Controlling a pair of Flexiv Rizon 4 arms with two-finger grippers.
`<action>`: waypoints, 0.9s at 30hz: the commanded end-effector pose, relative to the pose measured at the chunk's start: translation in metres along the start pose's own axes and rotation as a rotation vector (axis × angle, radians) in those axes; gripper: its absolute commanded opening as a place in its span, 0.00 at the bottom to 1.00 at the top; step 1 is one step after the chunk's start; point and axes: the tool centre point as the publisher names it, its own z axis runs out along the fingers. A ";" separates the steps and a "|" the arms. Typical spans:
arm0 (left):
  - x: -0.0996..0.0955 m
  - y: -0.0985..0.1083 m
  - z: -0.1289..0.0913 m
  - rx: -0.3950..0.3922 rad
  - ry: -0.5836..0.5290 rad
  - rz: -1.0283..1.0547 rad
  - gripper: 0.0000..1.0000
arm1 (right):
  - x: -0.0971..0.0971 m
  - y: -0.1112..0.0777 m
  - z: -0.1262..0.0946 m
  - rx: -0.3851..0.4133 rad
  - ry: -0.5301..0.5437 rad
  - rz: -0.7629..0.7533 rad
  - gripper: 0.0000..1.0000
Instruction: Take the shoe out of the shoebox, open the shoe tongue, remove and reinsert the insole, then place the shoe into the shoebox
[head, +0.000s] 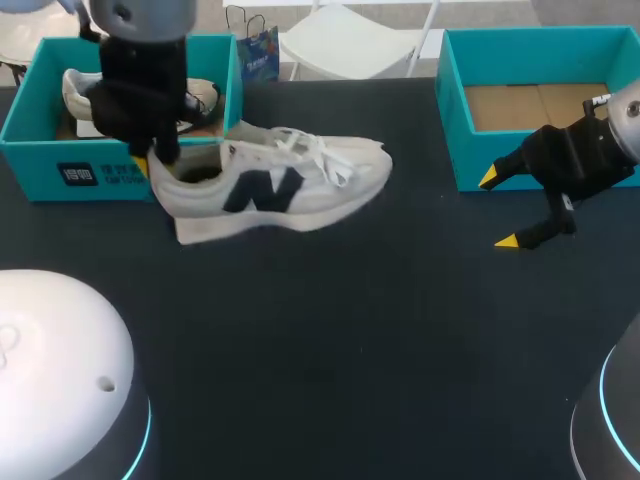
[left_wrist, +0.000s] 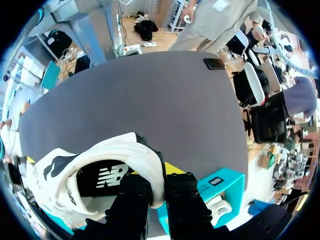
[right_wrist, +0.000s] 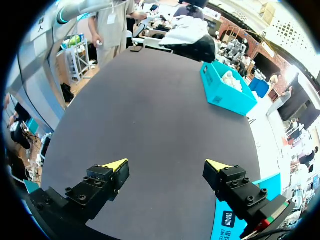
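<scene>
Left tool (left_wrist: 158, 186) pinches the shoe (head: 275, 185) by its heel collar just outside the shoebox (head: 30, 165) at the bench's far-left corner, toe pointing along the far edge toward the right tool (head: 498, 209), which sits spread and well apart.

The left arm comes down at the left side, and the left gripper (head: 157, 162) is at the heel of a white shoe (head: 290, 190) with a dark letter on its side. One yellow tip shows just outside the heel rim. The shoe hangs above the dark table (head: 330, 340), just in front of the left shoebox (head: 40, 165), with the toe pointing to the right and the white laces loose on top. Its sole does not touch the table. Inside this teal box lies a second shoe (head: 78, 88), also white. At the right, the right gripper (head: 499, 209) hangs with its fingers wide apart, just beside the right shoebox (head: 455, 120), which shows a brown cardboard floor.
</scene>
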 end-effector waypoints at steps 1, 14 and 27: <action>-0.035 -0.005 0.011 0.007 0.013 0.019 0.00 | -0.001 0.000 0.001 0.004 0.001 0.000 1.00; -0.093 0.004 0.036 -0.028 0.029 0.011 0.00 | -0.001 0.000 0.001 0.004 0.001 0.000 1.00; -0.115 0.018 0.102 -0.090 0.027 0.009 0.00 | -0.001 0.000 0.001 0.004 0.001 0.000 1.00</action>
